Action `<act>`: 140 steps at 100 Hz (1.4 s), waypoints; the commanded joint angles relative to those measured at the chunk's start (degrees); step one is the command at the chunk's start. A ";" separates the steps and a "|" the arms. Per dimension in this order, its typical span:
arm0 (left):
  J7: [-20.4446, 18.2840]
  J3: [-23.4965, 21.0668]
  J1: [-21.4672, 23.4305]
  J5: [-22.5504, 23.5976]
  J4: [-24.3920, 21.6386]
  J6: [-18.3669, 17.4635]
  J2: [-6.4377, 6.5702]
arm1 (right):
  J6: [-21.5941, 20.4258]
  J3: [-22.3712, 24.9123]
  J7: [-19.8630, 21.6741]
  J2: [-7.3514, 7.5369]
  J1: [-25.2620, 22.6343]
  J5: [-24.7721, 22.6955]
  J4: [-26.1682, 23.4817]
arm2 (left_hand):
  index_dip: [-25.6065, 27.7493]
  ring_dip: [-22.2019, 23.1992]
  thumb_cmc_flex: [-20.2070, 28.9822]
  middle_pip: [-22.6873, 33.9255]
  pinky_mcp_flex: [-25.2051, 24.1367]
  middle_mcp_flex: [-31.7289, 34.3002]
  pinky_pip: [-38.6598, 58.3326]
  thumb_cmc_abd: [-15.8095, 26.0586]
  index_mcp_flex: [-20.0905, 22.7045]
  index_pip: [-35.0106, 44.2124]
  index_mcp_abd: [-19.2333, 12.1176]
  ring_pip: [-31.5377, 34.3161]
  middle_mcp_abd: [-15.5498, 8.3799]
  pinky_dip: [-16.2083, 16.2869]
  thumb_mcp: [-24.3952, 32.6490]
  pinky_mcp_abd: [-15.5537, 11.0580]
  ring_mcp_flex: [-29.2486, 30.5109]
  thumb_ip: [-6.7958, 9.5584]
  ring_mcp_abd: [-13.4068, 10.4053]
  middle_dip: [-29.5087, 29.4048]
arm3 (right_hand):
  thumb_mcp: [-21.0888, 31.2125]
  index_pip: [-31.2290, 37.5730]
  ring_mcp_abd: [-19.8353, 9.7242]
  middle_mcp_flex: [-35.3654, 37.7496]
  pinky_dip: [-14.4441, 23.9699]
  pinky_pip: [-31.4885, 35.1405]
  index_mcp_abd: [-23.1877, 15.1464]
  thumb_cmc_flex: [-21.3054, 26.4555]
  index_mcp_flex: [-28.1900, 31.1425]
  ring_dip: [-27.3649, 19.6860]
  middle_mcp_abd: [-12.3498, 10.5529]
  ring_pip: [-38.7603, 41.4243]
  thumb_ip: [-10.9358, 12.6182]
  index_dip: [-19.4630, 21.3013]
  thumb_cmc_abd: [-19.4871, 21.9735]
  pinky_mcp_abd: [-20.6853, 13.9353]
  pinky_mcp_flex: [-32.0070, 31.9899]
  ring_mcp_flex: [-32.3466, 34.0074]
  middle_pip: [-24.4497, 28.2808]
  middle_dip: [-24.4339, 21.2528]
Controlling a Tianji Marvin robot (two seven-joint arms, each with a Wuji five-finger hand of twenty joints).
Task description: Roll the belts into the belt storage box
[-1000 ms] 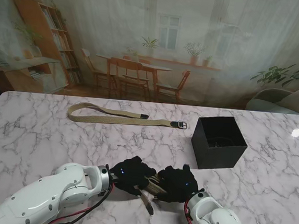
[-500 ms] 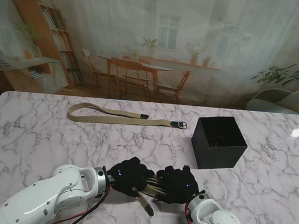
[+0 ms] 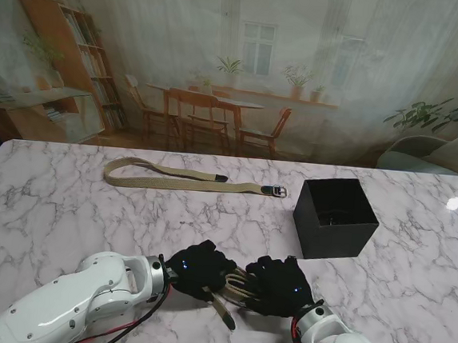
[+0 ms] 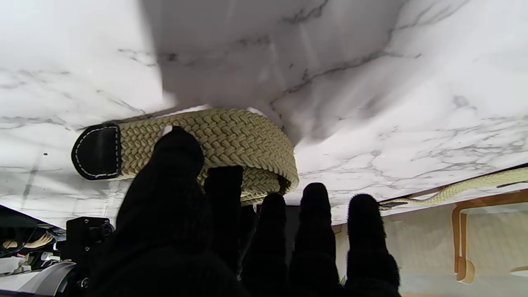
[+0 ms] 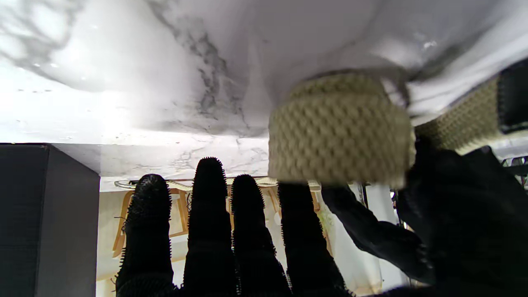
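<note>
Rolled belt (image 3: 233, 287) on near counter (image 3: 65, 205), wedged between both hands. Left hand (image 3: 197, 269) curled over coil, thumb pressing black tail end. Right hand (image 3: 281, 286) touches coil at thumb side only; four fingers (image 5: 210, 222) straight, spread, holding nothing. Change since a second ago: right hand shifted slightly right and nearer, coil more exposed, tail not tucked. Judgement: rolling about done, lift into storage box (image 3: 335, 218), far right, next. Second belt (image 3: 188, 180) flat, far counter, unrolled.
</note>
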 commanded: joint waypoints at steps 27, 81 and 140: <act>-0.72 0.49 -0.40 0.40 -0.11 0.66 0.02 | -0.88 0.31 1.28 -0.29 -1.36 0.71 -2.28 | -0.67 0.33 -0.49 -0.17 -1.03 1.37 0.20 2.14 0.67 3.16 1.30 -0.46 0.44 0.78 -0.92 0.48 -0.36 -0.68 0.07 0.81 | -3.81 1.64 -0.84 0.36 -0.13 -0.33 -4.34 -1.61 1.74 -1.75 -0.63 -2.92 1.52 -1.06 3.35 -0.66 -1.64 -2.05 -1.76 -1.05; 0.95 3.01 -2.00 0.04 0.60 3.38 -0.37 | 10.95 -2.96 7.14 -0.46 -3.80 1.32 -7.97 | -0.37 0.64 -1.05 0.41 -1.03 1.93 0.78 3.46 0.68 4.90 3.06 -0.08 0.59 1.20 -1.09 0.64 -0.18 -0.63 0.24 1.38 | -6.57 -18.31 7.78 -11.88 -4.71 -13.16 9.82 -14.29 -10.85 -11.62 6.22 -18.51 0.33 -12.61 -0.46 1.86 -8.58 -9.90 -15.64 -8.92; 0.52 3.52 -2.20 -0.40 0.67 3.95 -0.40 | 25.58 -12.71 11.84 -0.09 3.16 -2.83 -4.97 | -0.55 0.72 -0.87 0.33 -1.30 2.20 0.82 3.49 0.69 5.65 3.32 -0.07 0.51 1.20 -1.21 1.05 -0.08 -0.71 0.32 1.59 | -1.58 -28.70 11.63 -15.95 -15.61 -23.08 11.98 -16.94 -10.15 -17.17 11.61 -23.80 -1.08 -8.59 -4.32 10.48 -12.41 -14.09 -25.67 -13.51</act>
